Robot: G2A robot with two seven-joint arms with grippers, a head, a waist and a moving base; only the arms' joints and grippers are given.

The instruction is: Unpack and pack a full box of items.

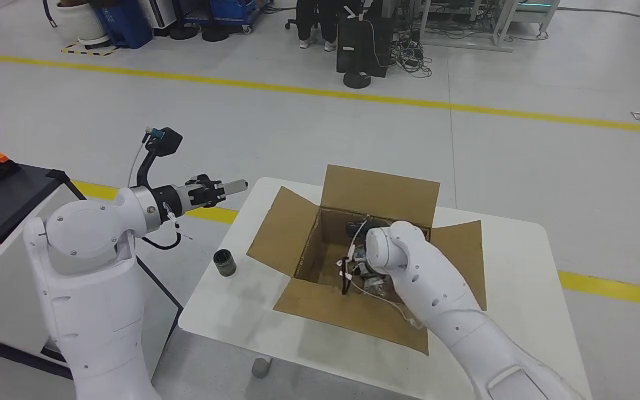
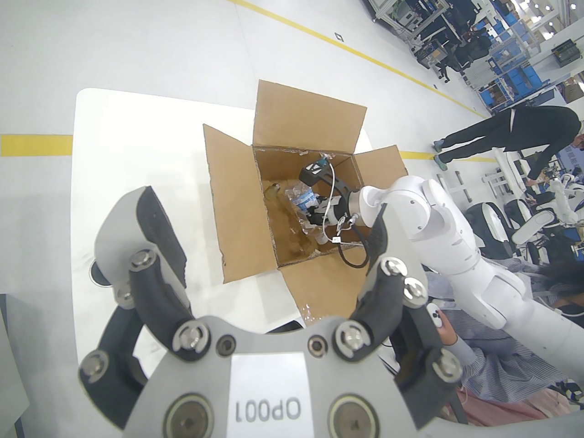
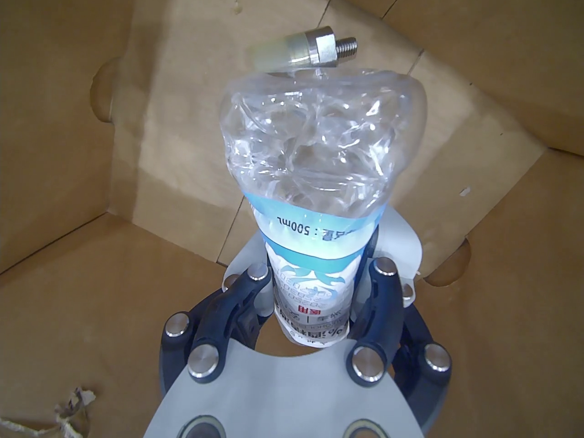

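- Right gripper [image 3: 319, 275] down inside the open cardboard box [image 1: 380, 190], fingers clamped on the labelled middle of a crumpled clear water bottle [image 3: 319, 148]
- Metal threaded fitting [image 3: 305, 49] on box floor, just beside bottle's base
- Left gripper [image 2: 262, 205] spread wide, holding nothing, near the table's [image 1: 500, 230] far left corner
- Small dark cylinder [image 1: 225, 263] on table, left of box
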